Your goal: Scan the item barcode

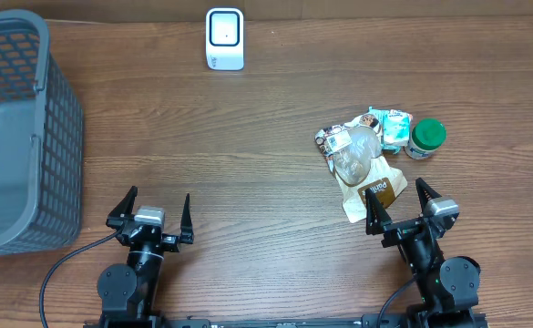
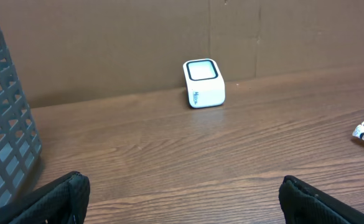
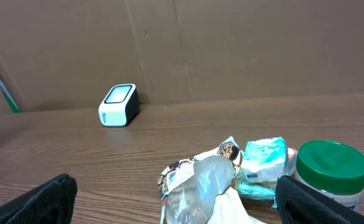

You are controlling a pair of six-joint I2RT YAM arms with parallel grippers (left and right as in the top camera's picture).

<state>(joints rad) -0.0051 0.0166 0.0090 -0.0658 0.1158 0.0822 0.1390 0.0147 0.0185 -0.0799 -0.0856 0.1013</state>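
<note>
**Holding wide at the near edge: both grippers empty, items piled at right**

Left gripper (image 1: 155, 202) sits at the near table edge with its fingers spread wide and nothing between them. Its own camera shows only the two dark fingertips (image 2: 57, 199), cut off at the bottom corners.

Right gripper (image 1: 396, 193) is equally wide and empty. One finger overlaps the near corner of a brown-and-white pouch (image 1: 380, 189), but is above it, not touching.

The pile of items (image 1: 362, 150) lies just beyond: a crumpled clear bag (image 1: 355, 157) on the pouch, a teal packet (image 1: 394, 128) behind, and a green-lidded jar (image 1: 426, 138) at its right. No barcode is legible and the wrapper print is too small to read. The jar is partly hidden by a finger in the right wrist view.

A grey basket (image 1: 61, 137) at far left runs out of frame.

The white barcode scanner (image 1: 225, 38) stands at the far edge, well apart from the pile.

The table (image 1: 248, 164) is dark wood-grain, backed by a brown cardboard wall (image 2: 107, 43)
</note>
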